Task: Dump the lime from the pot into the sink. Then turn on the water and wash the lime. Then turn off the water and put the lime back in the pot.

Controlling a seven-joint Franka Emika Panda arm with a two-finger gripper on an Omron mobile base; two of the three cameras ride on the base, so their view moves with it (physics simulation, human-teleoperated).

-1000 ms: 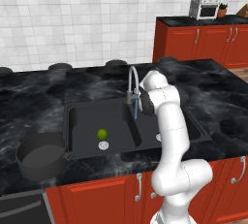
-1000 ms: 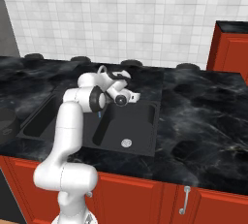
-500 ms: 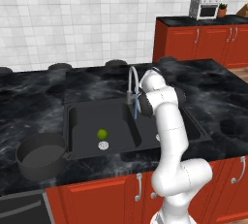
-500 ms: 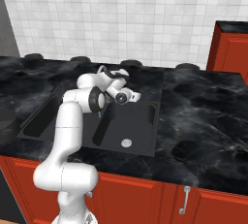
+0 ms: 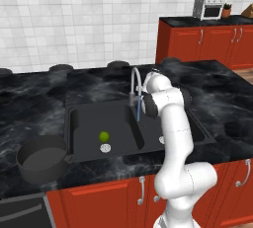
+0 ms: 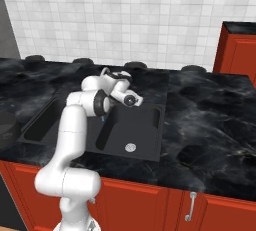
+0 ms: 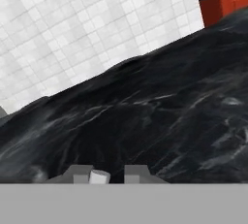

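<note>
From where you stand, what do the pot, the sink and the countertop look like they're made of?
The pot looks like dull dark grey metal, with a matte sheen and a thin rim. The sink seems a matte black composite or coated metal, since it shows no glare, with a shiny silver drain. The countertop looks like polished black marble or granite, with pale veins running through it.

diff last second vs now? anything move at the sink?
A thin blue stream of water still falls from the faucet into the sink, same as a second ago. The arm barely shifted, its gripper still at the faucet base, with something small and pale between the fingers. The lime stays in the left basin beside the drain, out of the stream. The pot stays on the counter.
</note>
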